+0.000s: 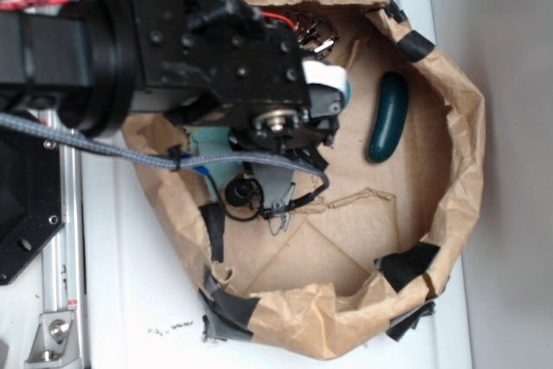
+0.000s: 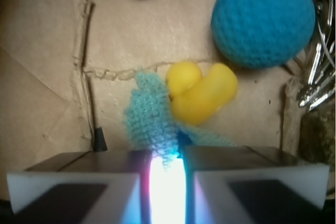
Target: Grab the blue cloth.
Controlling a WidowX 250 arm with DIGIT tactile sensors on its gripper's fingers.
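My gripper (image 2: 167,182) is nearly closed, pinching a corner of the blue cloth (image 2: 152,119). The cloth runs straight ahead from my fingertips, its far end beside the yellow duck (image 2: 202,90). The blue ball (image 2: 260,17) sits beyond the duck, apart.

Pincer (image 2: 167,169) nearly closed — pointing down.
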